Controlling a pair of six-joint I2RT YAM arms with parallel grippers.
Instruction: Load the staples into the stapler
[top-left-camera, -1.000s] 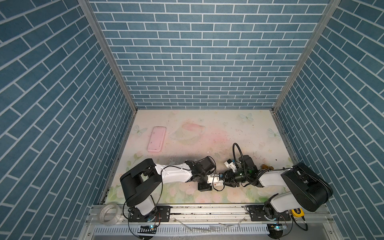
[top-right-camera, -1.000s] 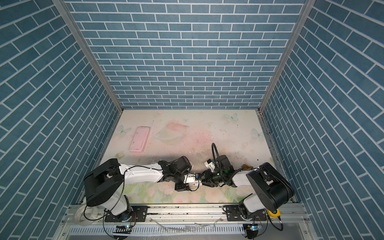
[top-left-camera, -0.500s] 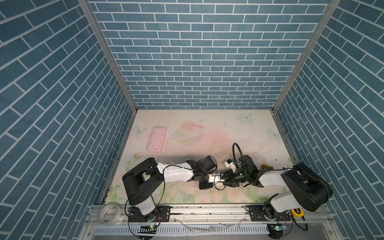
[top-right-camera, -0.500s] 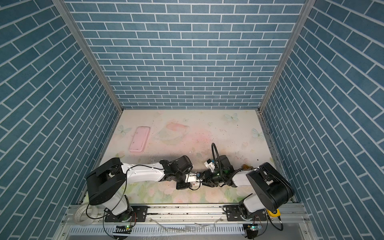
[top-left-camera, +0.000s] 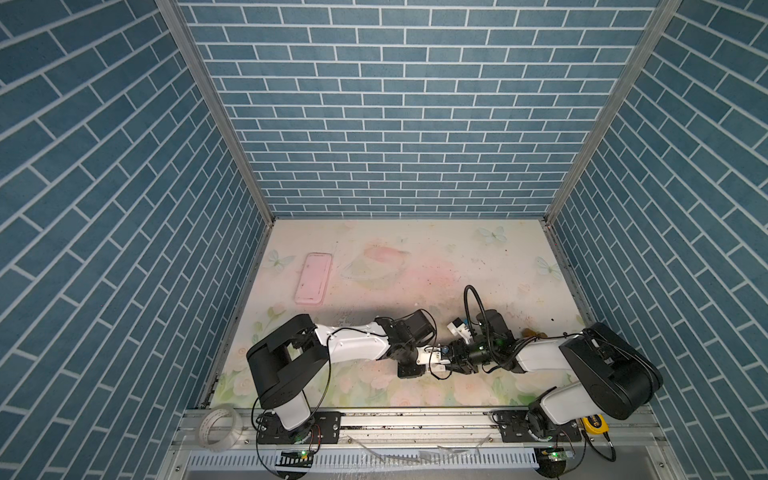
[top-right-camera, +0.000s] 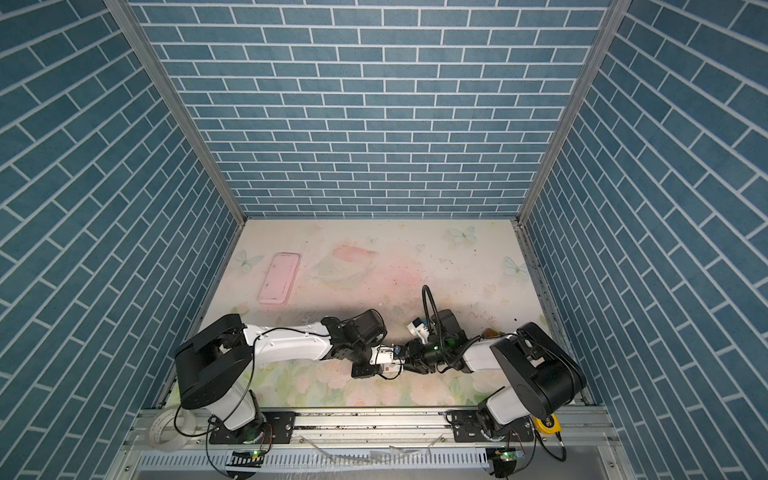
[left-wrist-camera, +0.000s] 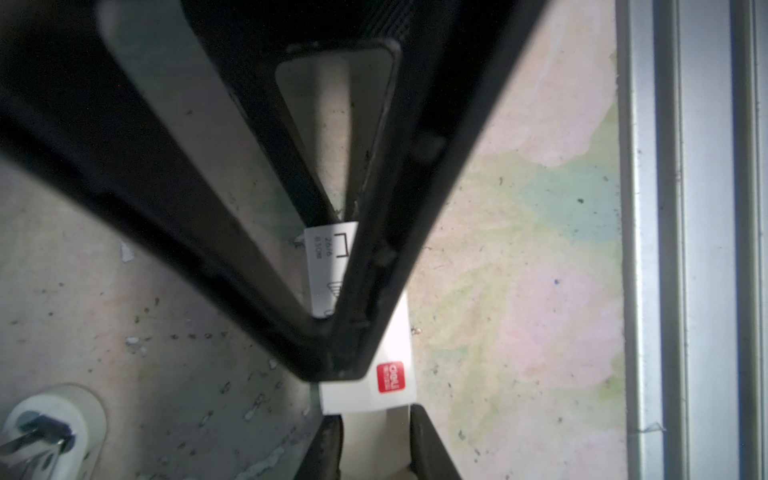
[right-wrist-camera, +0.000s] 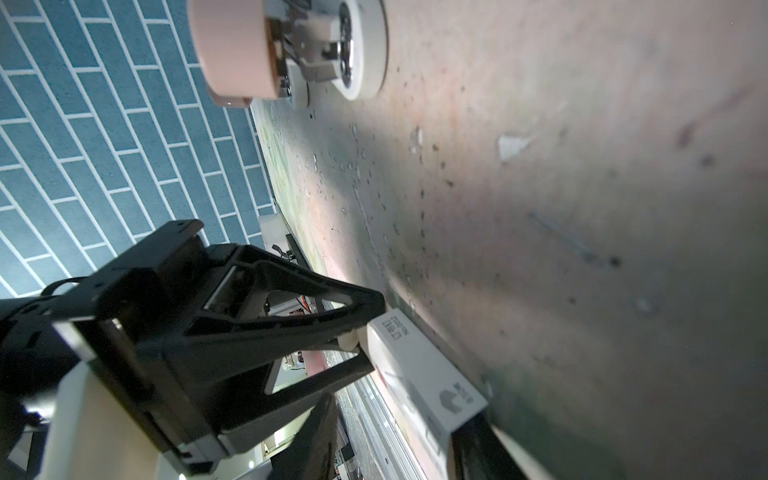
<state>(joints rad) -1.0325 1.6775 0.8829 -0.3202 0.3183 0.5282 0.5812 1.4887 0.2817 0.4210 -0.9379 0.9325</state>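
Note:
Near the table's front middle, in both top views, my two grippers meet tip to tip around a small white staple box. My right gripper (right-wrist-camera: 399, 415) (top-left-camera: 454, 360) is part open around the white sleeve (right-wrist-camera: 415, 365) (left-wrist-camera: 361, 395), which has a red square mark. My left gripper (left-wrist-camera: 376, 419) (top-left-camera: 426, 362) is shut on the end of the cream card tray (left-wrist-camera: 374, 440) (right-wrist-camera: 348, 341) that sticks out of that sleeve. The staples are hidden inside the box. The stapler (right-wrist-camera: 361, 45) (left-wrist-camera: 50, 419) (top-left-camera: 458, 329), pink and white with metal showing, stands on the table just behind the grippers.
A flat pink case (top-left-camera: 313, 279) lies at the back left of the table. A small brown object (top-left-camera: 530, 332) sits beside the right arm. The aluminium front rail (top-left-camera: 415, 419) carries a tape roll (top-left-camera: 220, 428) and a yellow tape measure (top-left-camera: 594, 423). Blue brick walls close three sides.
My left gripper has closed its jaws on the tray's end and edged slightly toward the right gripper. The right arm and the sleeve have stayed where they were.

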